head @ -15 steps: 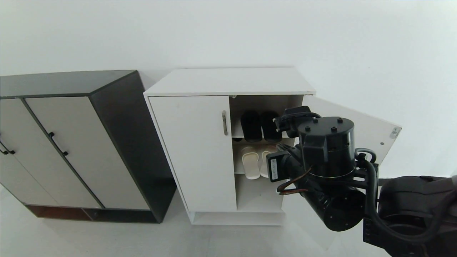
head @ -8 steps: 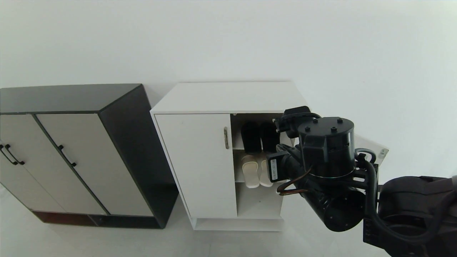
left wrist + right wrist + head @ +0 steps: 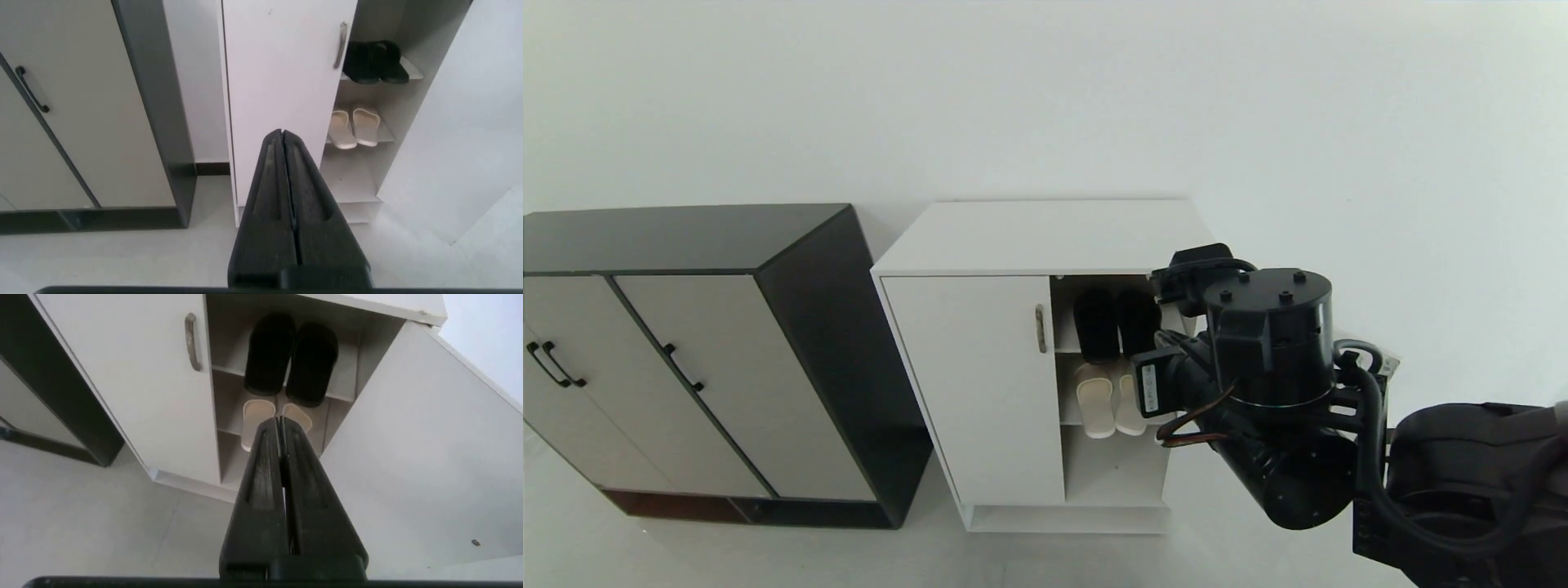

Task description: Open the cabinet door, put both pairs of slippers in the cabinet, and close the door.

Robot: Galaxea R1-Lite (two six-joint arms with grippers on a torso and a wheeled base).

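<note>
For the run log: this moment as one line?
black pair: top shelf | white pair: shelf below | door: open | left gripper: shut | right gripper: shut

white cabinet [image 3: 1045, 233]: I see left door [image 3: 972, 392] shut, right half open
black slippers [image 3: 1115, 322]: top shelf
white slippers [image 3: 1104, 400]: shelf below
right arm [image 3: 1270, 367]: covers cabinet's right edge
dark cabinet [image 3: 817, 343]: just left

Plain white wall [image 3: 1045, 98], pale grey floor [image 3: 768, 555], dark cabinet [image 3: 825, 343] w/ beige doors [image 3: 727, 351]
</note>
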